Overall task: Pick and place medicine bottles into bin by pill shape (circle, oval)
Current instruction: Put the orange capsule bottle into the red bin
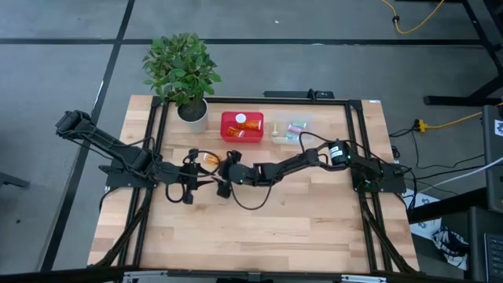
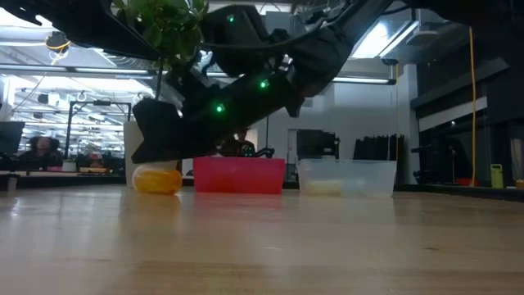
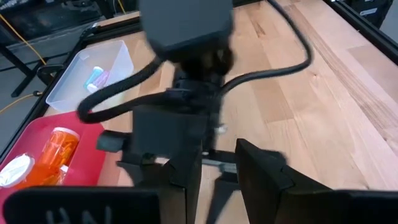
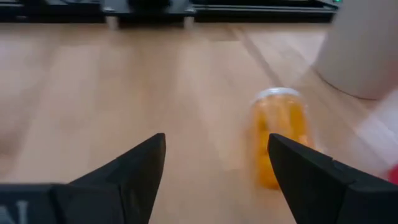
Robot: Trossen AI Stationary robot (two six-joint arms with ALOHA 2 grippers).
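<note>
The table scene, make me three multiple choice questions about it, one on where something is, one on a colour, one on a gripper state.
1. Where does the loose orange bottle lie?
A. On the wood between the plant pot and the red bin
B. Inside the clear bin
C. At the table's near edge

2. What colour is the bin holding orange bottles?
A. Blue
B. Red
C. Black

3. How does the right gripper stand?
A. Shut on a bottle
B. Shut and empty
C. Open, holding nothing

Answers:
1 A: the high view shows the loose orange bottle on bare wood, nearer the camera than the plant pot and the red bin.
2 B: the left wrist view shows orange bottles in the red bin; the clear bin holds pastel ones.
3 C: the right gripper has its fingers spread with bare wood between them.
</note>
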